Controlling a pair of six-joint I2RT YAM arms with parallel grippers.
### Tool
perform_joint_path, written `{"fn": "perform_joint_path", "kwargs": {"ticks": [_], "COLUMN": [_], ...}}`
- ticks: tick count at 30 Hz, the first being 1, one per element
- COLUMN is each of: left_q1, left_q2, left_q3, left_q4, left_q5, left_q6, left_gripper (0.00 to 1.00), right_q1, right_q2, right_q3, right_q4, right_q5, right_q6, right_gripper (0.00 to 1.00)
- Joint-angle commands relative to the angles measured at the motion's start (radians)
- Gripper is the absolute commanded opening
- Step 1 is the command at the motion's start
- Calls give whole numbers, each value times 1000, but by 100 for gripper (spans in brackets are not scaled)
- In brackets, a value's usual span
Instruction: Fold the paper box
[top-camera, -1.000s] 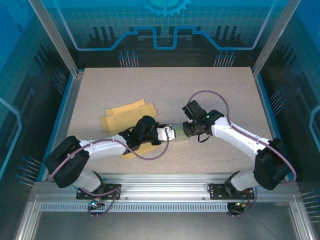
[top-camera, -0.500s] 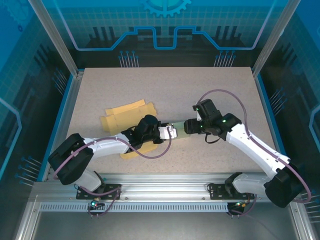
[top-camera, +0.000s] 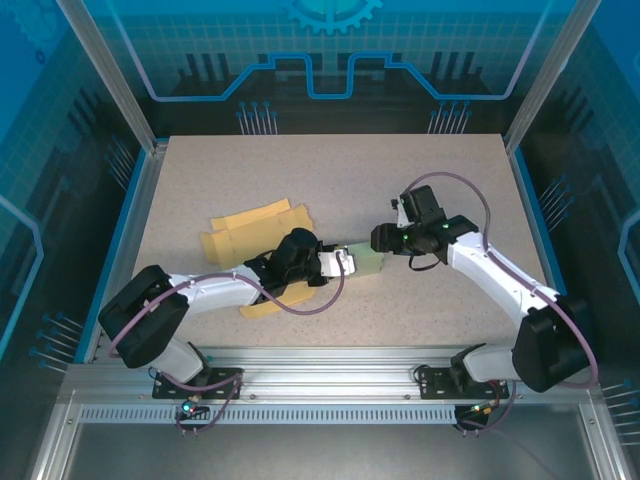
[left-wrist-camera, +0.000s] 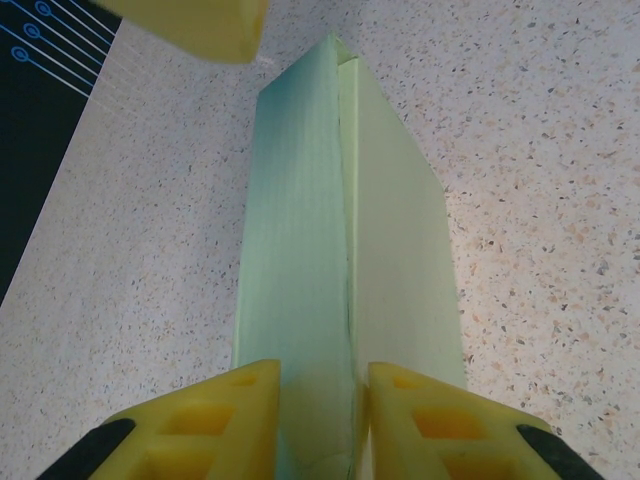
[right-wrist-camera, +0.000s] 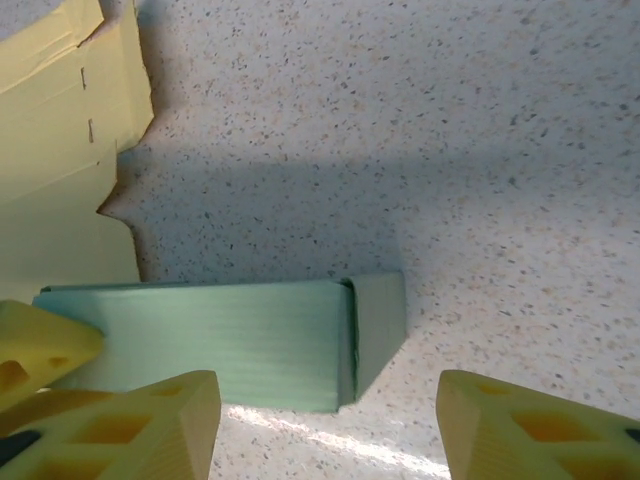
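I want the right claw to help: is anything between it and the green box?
Nothing visible is. The right gripper hangs open over the green box at its free end, with bare table around; the left gripper grips the other end.

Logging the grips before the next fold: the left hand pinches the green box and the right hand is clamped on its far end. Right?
Not quite. The left hand does pinch the green box, but the right hand is open, not closed on the box's end; the right wrist view shows it.
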Motion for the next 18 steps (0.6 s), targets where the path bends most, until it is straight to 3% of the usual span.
{"fn": "perform_joint_path", "kwargs": {"ticks": [1, 15, 16, 18], "left_q1": [-7, -7, -7, -8], "left_q2": [37, 33, 29, 17], "left_q3": [5, 36, 43, 55], "left_q4": [-98, -144, -149, -144], "left_q5": [-10, -40, -43, -51], "left_q6": [-14, -67, -77, -106], "left_gripper": [28, 34, 35, 50], "right_q1": [-15, -48, -46, -45], "right_q2": [31, 97, 98, 94], "right_q3": [-7, -106, -112, -129], "right_q4": [22, 29, 30, 33], "right_q5": [-37, 31, 34, 38], "right_q6": [-9, 10, 12, 17], "right_gripper": [53, 35, 34, 34]}}
